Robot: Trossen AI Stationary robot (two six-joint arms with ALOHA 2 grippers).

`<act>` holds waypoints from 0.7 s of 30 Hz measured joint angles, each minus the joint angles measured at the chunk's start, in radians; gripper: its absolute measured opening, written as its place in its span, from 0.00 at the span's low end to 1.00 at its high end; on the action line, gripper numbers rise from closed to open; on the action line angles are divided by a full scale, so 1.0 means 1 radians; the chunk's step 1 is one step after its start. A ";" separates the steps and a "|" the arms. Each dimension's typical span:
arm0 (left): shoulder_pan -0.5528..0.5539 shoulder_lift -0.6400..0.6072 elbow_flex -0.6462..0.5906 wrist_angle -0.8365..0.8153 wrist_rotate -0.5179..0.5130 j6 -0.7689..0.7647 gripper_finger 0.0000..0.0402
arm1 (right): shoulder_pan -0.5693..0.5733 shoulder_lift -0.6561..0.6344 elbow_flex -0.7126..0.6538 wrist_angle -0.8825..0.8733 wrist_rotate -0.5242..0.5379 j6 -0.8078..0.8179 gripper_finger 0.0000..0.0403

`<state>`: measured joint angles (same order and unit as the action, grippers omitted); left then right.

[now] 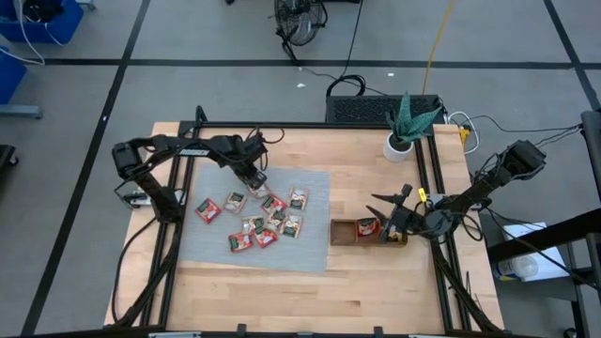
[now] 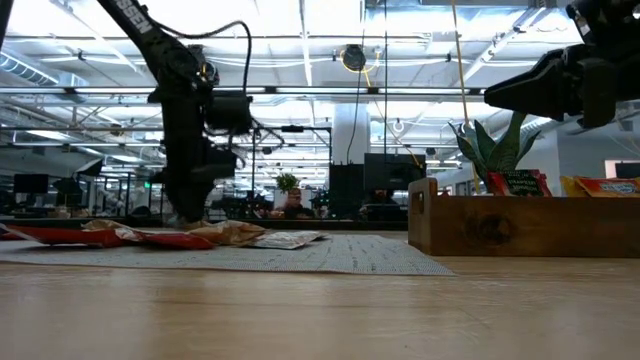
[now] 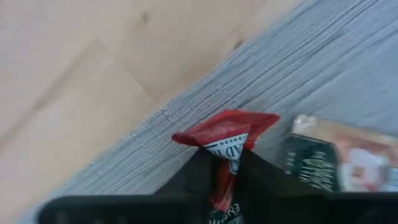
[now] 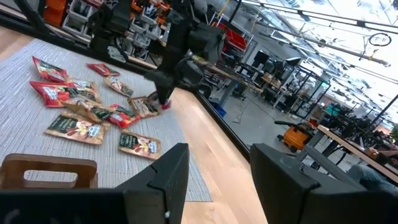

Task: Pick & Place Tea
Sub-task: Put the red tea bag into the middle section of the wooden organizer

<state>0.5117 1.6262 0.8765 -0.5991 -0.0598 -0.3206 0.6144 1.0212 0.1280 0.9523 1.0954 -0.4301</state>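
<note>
Several tea sachets (image 1: 258, 225) lie scattered flat on the grey mat (image 1: 310, 192) on the table's left half. My left gripper (image 1: 254, 176) points down at the mat's far edge, shut on a red and white sachet (image 3: 227, 134). Over the brown wooden tray (image 1: 346, 239) at the right, which holds a few sachets (image 1: 366, 225), my right gripper (image 4: 217, 180) hovers open and level with nothing between its fingers. The low view shows the left gripper (image 2: 190, 212) down at mat height. My left gripper pinches the red sachet between its two fingers (image 3: 261, 177), which come from above and point steeply down. The sachet's red top edge (image 3: 217, 127) sticks out past the fingertips, just over the mat. Whether it is lifted clear I cannot tell.
A white pot with a green plant (image 1: 402, 139) stands at the far right of the table. A black frame rail (image 1: 427, 178) runs along the table's right side. Bare wood (image 1: 282, 291) lies between the mat and the near edge.
</note>
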 joint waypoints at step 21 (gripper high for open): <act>-0.230 -0.176 0.032 1.124 -0.140 0.286 0.02 | -0.621 0.133 0.025 0.213 -0.619 0.205 0.39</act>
<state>0.2822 1.4503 0.9089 0.5250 -0.2001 -0.0342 -0.0065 1.1545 0.1535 1.1652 0.4764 -0.2253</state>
